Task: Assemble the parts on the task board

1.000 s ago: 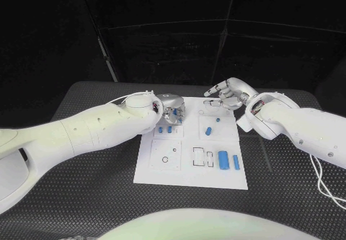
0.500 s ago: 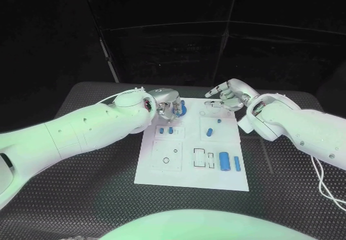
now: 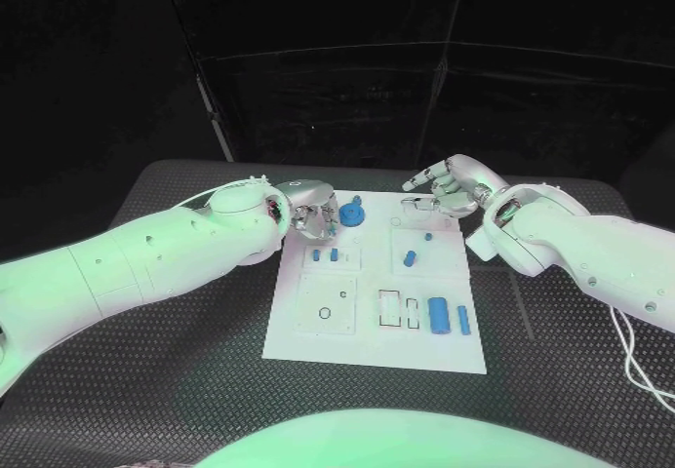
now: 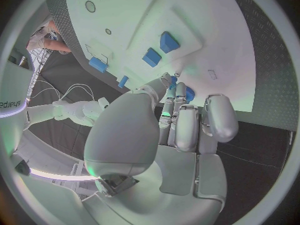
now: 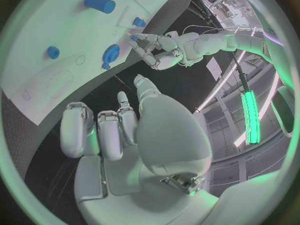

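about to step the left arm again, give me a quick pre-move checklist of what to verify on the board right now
1. Round blue part lies on the task board at its far edge: ok.
2. Left hand free of that part: cannot tell; its fingers sit right beside it, contact unclear.
3. Left hand holds nothing else: cannot tell; the left wrist view shows curled fingers with blue just past the fingertips.
4. Right hand out of the way: ok; it hovers over the board's far right corner with nothing in it.
5. Two small blue parts seated side by side in their square: ok.
6. Blue cylinder lies near the board's right edge, untouched: ok.
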`<state>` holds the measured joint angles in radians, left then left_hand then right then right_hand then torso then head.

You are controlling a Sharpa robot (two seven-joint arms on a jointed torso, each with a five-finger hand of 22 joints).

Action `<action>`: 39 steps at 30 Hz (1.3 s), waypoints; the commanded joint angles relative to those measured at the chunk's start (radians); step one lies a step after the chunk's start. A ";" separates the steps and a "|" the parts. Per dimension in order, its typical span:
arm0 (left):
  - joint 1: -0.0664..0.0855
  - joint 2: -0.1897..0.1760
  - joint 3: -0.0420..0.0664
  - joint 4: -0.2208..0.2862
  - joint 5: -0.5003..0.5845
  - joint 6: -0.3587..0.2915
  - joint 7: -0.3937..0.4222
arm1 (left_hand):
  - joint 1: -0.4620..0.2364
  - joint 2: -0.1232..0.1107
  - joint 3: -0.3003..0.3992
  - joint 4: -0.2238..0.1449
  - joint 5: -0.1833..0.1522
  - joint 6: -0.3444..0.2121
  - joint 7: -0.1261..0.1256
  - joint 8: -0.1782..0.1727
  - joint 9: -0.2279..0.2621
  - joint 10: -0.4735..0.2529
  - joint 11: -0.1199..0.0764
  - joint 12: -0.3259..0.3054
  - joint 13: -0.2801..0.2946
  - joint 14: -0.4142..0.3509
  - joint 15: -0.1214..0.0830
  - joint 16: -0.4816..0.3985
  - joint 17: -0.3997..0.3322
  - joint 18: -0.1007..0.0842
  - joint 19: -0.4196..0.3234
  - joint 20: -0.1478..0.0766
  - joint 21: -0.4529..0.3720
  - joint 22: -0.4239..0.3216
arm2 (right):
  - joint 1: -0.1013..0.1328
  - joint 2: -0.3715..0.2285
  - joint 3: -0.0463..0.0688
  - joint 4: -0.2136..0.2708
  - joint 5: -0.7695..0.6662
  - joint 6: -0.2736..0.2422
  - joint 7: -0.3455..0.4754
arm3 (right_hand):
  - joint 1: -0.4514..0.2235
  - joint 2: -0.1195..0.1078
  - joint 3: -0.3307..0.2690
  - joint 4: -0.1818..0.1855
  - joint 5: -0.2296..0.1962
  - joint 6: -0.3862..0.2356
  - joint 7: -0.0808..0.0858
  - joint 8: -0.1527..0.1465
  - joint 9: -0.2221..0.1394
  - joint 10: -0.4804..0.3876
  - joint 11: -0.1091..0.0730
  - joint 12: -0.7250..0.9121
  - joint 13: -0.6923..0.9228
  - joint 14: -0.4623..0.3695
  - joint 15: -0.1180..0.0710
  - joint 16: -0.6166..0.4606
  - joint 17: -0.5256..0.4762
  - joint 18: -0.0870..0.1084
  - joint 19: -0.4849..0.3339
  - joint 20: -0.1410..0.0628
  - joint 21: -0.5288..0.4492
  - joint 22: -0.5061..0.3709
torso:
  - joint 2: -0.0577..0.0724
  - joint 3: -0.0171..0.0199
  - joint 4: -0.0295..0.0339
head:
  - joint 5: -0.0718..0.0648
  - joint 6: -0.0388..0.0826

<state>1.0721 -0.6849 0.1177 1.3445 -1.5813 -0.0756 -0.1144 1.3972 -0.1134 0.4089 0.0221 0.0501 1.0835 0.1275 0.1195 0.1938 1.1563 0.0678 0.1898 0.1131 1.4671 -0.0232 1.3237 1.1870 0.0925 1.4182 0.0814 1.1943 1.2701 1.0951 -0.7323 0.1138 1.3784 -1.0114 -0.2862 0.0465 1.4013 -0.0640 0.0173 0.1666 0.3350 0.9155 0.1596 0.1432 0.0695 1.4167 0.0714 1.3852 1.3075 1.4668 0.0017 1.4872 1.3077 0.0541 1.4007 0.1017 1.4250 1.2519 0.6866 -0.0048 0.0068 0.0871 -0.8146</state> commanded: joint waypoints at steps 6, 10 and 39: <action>-0.002 0.001 0.001 -0.001 0.007 0.035 -0.013 | -0.009 -0.010 0.002 0.004 -0.003 0.007 -0.002 -0.008 -0.002 0.008 -0.003 -0.008 -0.002 0.032 0.006 -0.006 -0.002 -0.007 0.006 0.003 0.005 0.002 | 0.002 0.001 0.001 0.003 -0.001 0.003 0.008 | -0.004 0.007 0.000 -0.004 0.005 0.004 -0.001 0.006 -0.001 -0.006 0.000 0.000 0.034 0.057 -0.006 -0.004 0.037 0.014 -0.006 0.001 -0.003 -0.001 | 0.001 0.0000 -0.0010 | 0.002 -0.001; -0.003 0.003 0.001 -0.005 0.007 0.035 -0.014 | -0.010 -0.011 0.002 0.005 -0.003 0.007 -0.002 -0.009 -0.003 0.009 -0.003 -0.009 -0.002 0.031 0.006 -0.006 -0.003 -0.007 0.006 0.003 0.005 0.002 | 0.002 0.001 0.001 0.003 -0.001 0.004 0.008 | -0.004 0.007 0.000 -0.004 0.005 0.004 -0.001 0.006 -0.001 -0.006 0.000 0.000 0.034 0.057 -0.006 -0.004 0.037 0.014 -0.006 0.001 -0.003 -0.001 | 0.001 -0.0001 -0.0003 | 0.001 -0.002; -0.003 0.019 0.001 -0.033 0.007 0.026 -0.017 | -0.007 -0.009 0.008 0.002 -0.003 0.014 -0.003 -0.009 -0.004 0.018 -0.005 -0.013 -0.003 0.032 0.004 -0.005 -0.003 -0.008 0.008 0.002 0.008 0.006 | 0.002 0.003 0.001 0.002 -0.001 0.005 0.008 | -0.005 0.009 0.001 -0.004 0.005 0.006 -0.001 0.007 0.000 -0.004 0.000 0.003 0.037 0.058 -0.007 -0.004 0.038 0.014 -0.005 0.001 -0.003 -0.001 | 0.002 -0.0002 -0.0016 | -0.001 -0.006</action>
<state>1.0679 -0.6683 0.1183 1.3134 -1.5784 -0.0495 -0.1256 1.3901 -0.1205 0.4115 0.0248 0.0501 1.0905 0.1270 0.1154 0.1907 1.1669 0.0642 0.1811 0.1114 1.4671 -0.0231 1.3236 1.1847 0.0926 1.4181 0.0815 1.1956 1.2739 1.0951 -0.7306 0.1138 1.3786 -1.0114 -0.2856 0.0463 1.4013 -0.0640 0.0173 0.1666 0.3350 0.9155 0.1596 0.1432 0.0695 1.4167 0.0714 1.3852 1.3076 1.4668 0.0017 1.4872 1.3074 0.0541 1.4007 0.1017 1.4250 1.2520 0.6873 -0.0049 0.0067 0.0858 -0.8202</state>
